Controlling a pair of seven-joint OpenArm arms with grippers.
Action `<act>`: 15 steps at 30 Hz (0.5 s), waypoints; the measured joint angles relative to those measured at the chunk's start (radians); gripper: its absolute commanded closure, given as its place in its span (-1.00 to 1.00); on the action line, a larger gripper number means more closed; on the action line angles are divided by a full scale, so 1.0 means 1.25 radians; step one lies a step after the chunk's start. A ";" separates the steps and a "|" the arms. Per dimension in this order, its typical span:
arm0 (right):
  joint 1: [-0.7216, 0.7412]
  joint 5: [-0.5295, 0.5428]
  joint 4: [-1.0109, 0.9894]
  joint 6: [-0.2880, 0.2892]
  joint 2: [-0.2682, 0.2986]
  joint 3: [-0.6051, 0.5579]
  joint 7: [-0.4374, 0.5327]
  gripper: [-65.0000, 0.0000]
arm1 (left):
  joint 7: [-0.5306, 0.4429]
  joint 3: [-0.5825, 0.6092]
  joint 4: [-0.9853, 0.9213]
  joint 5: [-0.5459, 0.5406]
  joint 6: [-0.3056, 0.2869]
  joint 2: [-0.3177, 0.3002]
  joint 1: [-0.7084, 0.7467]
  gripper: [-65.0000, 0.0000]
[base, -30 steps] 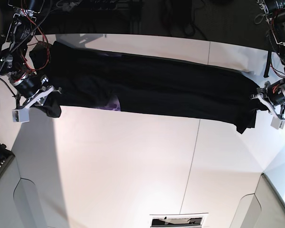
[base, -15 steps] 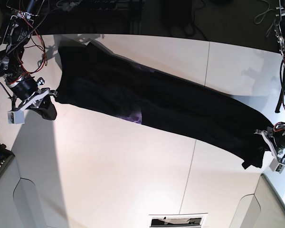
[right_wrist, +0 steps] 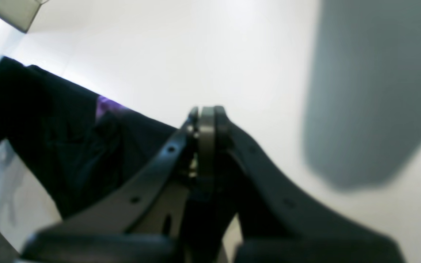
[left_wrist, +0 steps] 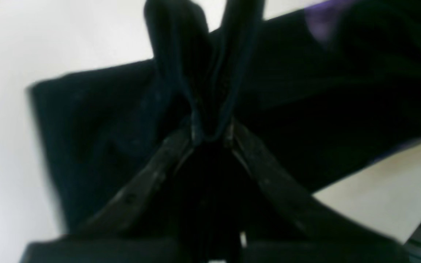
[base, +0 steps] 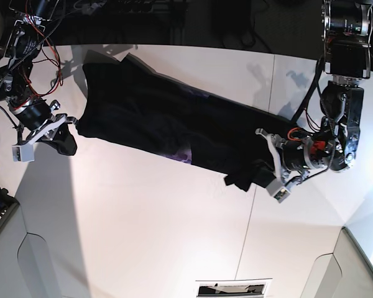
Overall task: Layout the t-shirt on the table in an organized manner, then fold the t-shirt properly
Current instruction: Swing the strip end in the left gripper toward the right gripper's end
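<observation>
The black t-shirt (base: 168, 121) stretches across the white table (base: 174, 211), each end pinched by the left gripper (base: 264, 164) and right gripper (base: 65, 127).

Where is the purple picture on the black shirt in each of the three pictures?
Base view: the purple print peeks out near the middle of the shirt's lower edge.
Left wrist view: a blurry purple patch at the top right.
Right wrist view: a purple patch left of the middle, on the shirt's upper edge.
Shared landmark: the white table beside the shirt's edge.
</observation>
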 measured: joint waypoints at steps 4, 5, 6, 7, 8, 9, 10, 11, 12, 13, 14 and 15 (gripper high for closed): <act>0.000 0.000 0.000 0.000 0.002 0.002 0.000 1.00 | 0.004 0.023 0.001 0.013 0.000 0.016 0.005 1.00; 0.000 0.000 0.000 0.000 0.002 0.002 0.000 1.00 | 0.005 0.024 0.001 0.013 0.000 0.016 0.007 1.00; 0.000 0.000 0.000 0.000 0.002 0.002 0.000 1.00 | 0.005 0.025 0.001 0.013 -0.001 0.016 0.008 1.00; 0.000 0.000 0.000 0.000 0.002 0.002 0.000 1.00 | 0.008 0.026 0.001 0.014 -0.002 0.019 0.008 1.00; 0.000 0.000 0.000 0.000 0.001 0.002 0.000 1.00 | 0.009 0.026 0.001 0.014 -0.002 0.023 0.008 1.00; 0.000 0.000 0.000 0.000 0.000 0.002 0.000 1.00 | 0.011 0.026 0.001 0.014 -0.002 0.023 0.009 0.91; 0.000 0.000 0.000 0.000 0.000 0.002 0.000 1.00 | 0.011 0.026 0.001 0.014 -0.002 0.025 0.010 0.63; 0.000 0.000 0.000 0.000 0.000 0.002 -0.003 1.00 | 0.011 0.026 0.001 0.012 -0.002 0.025 0.013 0.33; 0.000 0.000 0.000 0.000 0.002 0.002 -0.003 1.00 | 0.011 0.027 0.001 0.009 -0.002 0.025 0.019 0.01; 0.000 0.000 0.000 0.000 0.002 0.002 -0.003 1.00 | 0.022 0.027 0.001 0.004 -0.002 0.025 0.024 -0.21; 0.000 0.001 0.000 0.000 0.002 0.002 -0.003 1.00 | 0.038 0.027 0.001 -0.011 -0.002 0.025 0.033 -0.29; 0.000 0.001 0.000 0.000 0.002 0.002 -0.003 1.00 | 0.050 0.027 0.001 -0.031 -0.002 0.025 0.041 -0.29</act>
